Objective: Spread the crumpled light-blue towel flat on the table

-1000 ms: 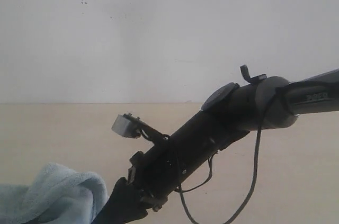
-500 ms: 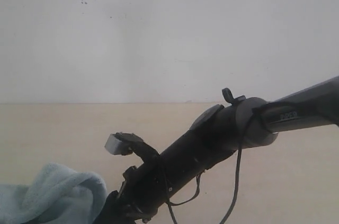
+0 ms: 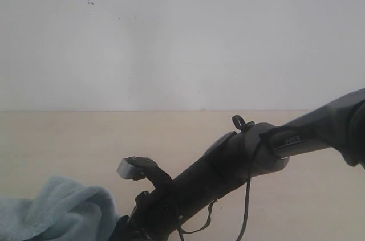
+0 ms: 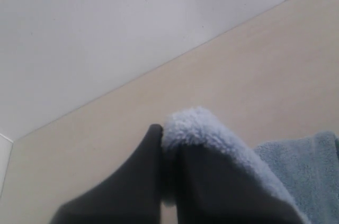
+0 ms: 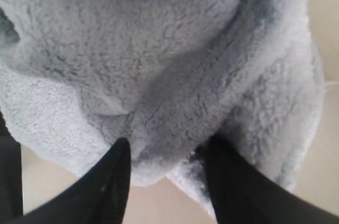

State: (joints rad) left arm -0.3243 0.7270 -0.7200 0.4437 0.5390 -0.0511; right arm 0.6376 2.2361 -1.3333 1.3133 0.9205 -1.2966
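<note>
Here the left end effector (image 4: 161, 138) clamps a fold of the towel (image 4: 204, 128), the right end effector (image 5: 167, 156) part open astride it.

The right arm (image 3: 228, 164) slopes down leftward from its elbow, its right gripper (image 5: 168, 147) part open with one finger either side of a towel (image 5: 159, 49) fold, while the left gripper (image 4: 167, 150) is pinched tight on towel.

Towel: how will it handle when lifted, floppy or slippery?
Likely floppy: the towel lies in soft crumpled folds and bends limply over the left gripper pinching it. Its fluffy pile probably grips well rather than slipping. It should sag wherever unsupported.
</note>
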